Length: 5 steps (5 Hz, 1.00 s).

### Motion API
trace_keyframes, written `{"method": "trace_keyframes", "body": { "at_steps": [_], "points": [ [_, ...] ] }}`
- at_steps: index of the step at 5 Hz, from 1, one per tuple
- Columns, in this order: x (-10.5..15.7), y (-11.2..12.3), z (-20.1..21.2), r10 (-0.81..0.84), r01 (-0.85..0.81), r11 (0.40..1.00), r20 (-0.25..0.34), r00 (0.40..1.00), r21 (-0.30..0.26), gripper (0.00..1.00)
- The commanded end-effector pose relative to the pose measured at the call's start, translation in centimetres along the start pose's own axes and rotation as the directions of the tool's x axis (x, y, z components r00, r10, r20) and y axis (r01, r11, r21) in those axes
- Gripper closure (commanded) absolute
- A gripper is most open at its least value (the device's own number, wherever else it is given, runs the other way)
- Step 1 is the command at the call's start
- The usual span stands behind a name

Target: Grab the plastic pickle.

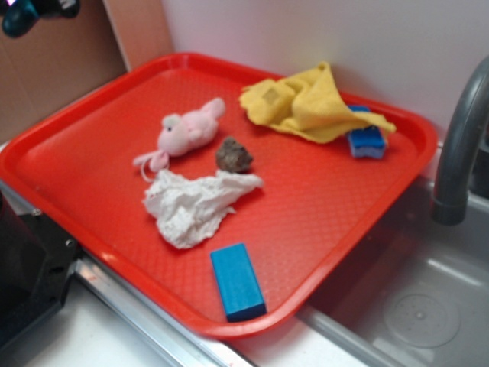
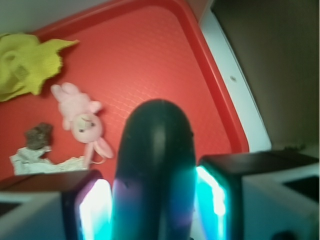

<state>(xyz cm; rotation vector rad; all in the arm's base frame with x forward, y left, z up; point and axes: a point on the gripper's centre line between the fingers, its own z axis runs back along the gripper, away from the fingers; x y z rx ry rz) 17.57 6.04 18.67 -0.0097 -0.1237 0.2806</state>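
End effector clamped on plastic pickle, above tray

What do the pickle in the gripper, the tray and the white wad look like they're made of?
The pickle, clamped between the gripper fingers: smooth dark teal plastic, judging by its faint sheen. The tray: rigid red plastic, probably, with a fine textured floor and a glossy rolled rim. The white wad: crumpled paper or thin cloth; its soft creases leave that open.

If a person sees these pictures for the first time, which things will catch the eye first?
The bright red tray fills the exterior view, with a yellow cloth at its far side and a pink plush bunny near the middle. In the wrist view, the dark plastic pickle stands between the gripper's fingers.
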Motion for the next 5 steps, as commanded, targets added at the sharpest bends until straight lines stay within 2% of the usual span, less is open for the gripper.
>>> {"method": "trace_keyframes", "body": {
  "at_steps": [1, 2, 3, 5],
  "points": [
    [-0.8, -2.0, 2.1, -0.176, 0.175, 0.982, -0.001, 0.984, -0.067, 1.0],
    [-1.4, -3.8, 3.7, -0.267, 0.271, 0.958, 0.052, 0.962, -0.093, 1.0],
    [-1.6, -4.9, 3.4, -0.293, 0.295, 0.953, 0.044, 0.955, -0.072, 1.0],
    [-1.4, -3.8, 2.4, -0.218, 0.221, 0.972, 0.038, 0.975, -0.078, 1.0]
  ]
}}
